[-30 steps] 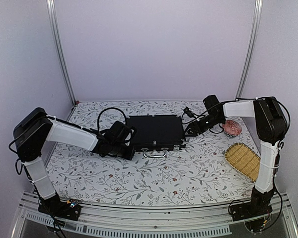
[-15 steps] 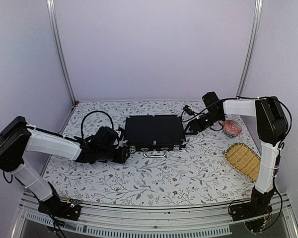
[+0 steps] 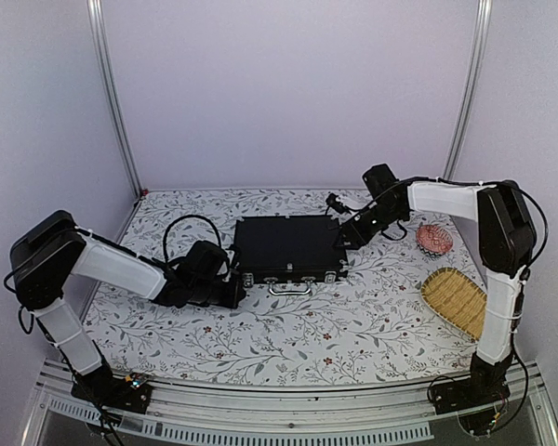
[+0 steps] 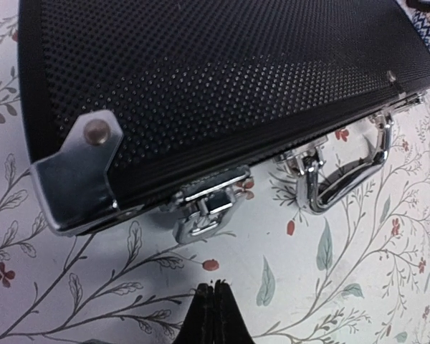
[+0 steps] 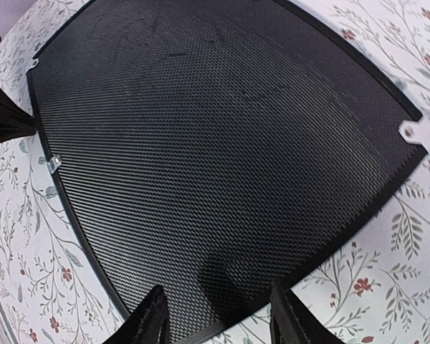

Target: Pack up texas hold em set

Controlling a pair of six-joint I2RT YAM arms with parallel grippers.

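Observation:
The black case (image 3: pixel 288 243) lies closed and flat in the middle of the table, with its silver latches and handle (image 3: pixel 289 289) facing the near edge. In the left wrist view the case (image 4: pixel 201 79) fills the top, with a latch (image 4: pixel 205 208) and the handle (image 4: pixel 347 168) in front. My left gripper (image 4: pixel 215 288) is shut and empty, low over the cloth just in front of that latch; it also shows in the top view (image 3: pixel 236 294). My right gripper (image 5: pixel 218 319) is open, its fingers (image 5: pixel 155 319) straddling the case's right edge (image 5: pixel 222 143). Chips, dice and cards are out of view.
A red patterned round dish (image 3: pixel 434 239) sits at the right, behind a woven yellow basket (image 3: pixel 456 299) near the right edge. The flowered cloth (image 3: pixel 288 339) covers the table. Metal frame posts stand at the back corners.
My left gripper drew back to the left, then came in again toward the case's front left corner. My right gripper moved left, to the case's right edge.

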